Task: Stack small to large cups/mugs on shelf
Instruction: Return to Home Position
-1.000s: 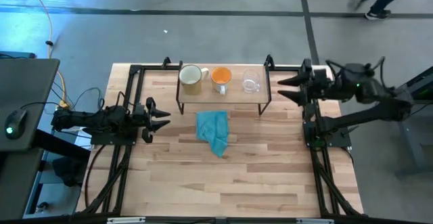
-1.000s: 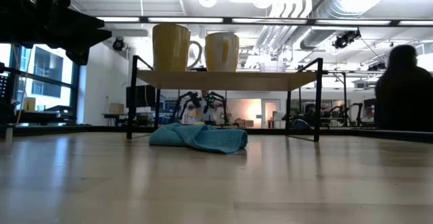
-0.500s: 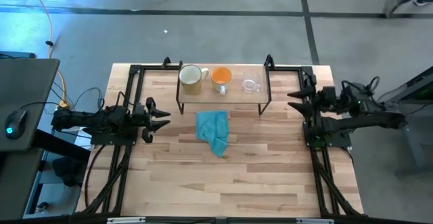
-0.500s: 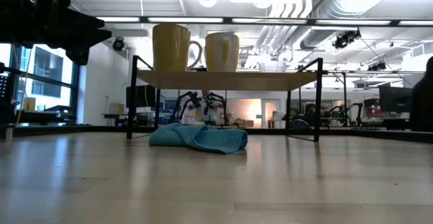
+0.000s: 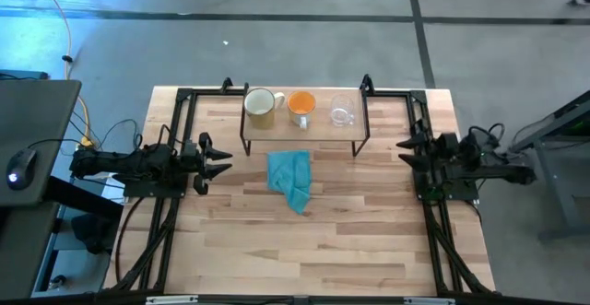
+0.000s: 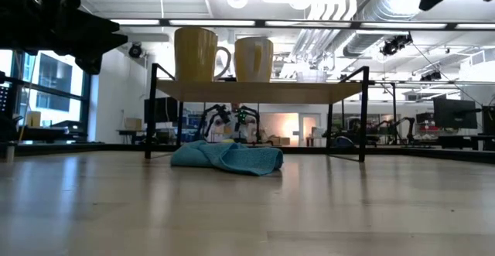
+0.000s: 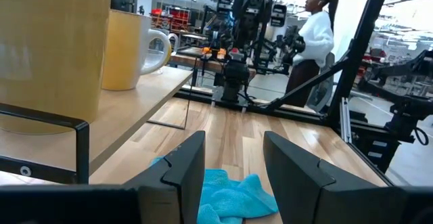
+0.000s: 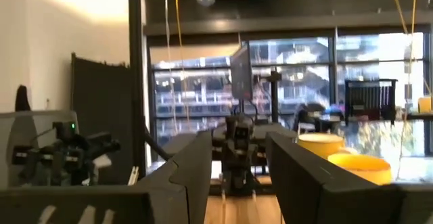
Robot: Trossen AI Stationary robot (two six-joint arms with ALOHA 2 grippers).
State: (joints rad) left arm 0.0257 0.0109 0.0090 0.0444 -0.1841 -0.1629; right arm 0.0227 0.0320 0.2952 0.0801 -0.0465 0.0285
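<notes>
On the low wooden shelf [image 5: 304, 132] three vessels stand upright on their bases in a row. They are a cream-grey mug [image 5: 261, 104] at the left, an orange mug [image 5: 301, 105] in the middle and a clear glass cup [image 5: 342, 113] at the right. The low view shows the shelf [image 6: 259, 90] with the mugs [image 6: 195, 53] on top. My left gripper [image 5: 221, 157] is open and empty at the table's left side, level with the shelf's front. My right gripper [image 5: 404, 149] is open and empty at the table's right side, clear of the shelf.
A teal cloth [image 5: 291, 178] lies crumpled on the tabletop just in front of the shelf, and also shows in the left wrist view [image 7: 233, 197]. Black frame rails run along the table's left and right sides [image 5: 433, 213]. A person [image 7: 312, 45] stands in the room beyond.
My right gripper has drawn back from beside the shelf's right end, going toward the table's near and right edges. The cups, the cloth and my left arm have stayed where they were.
</notes>
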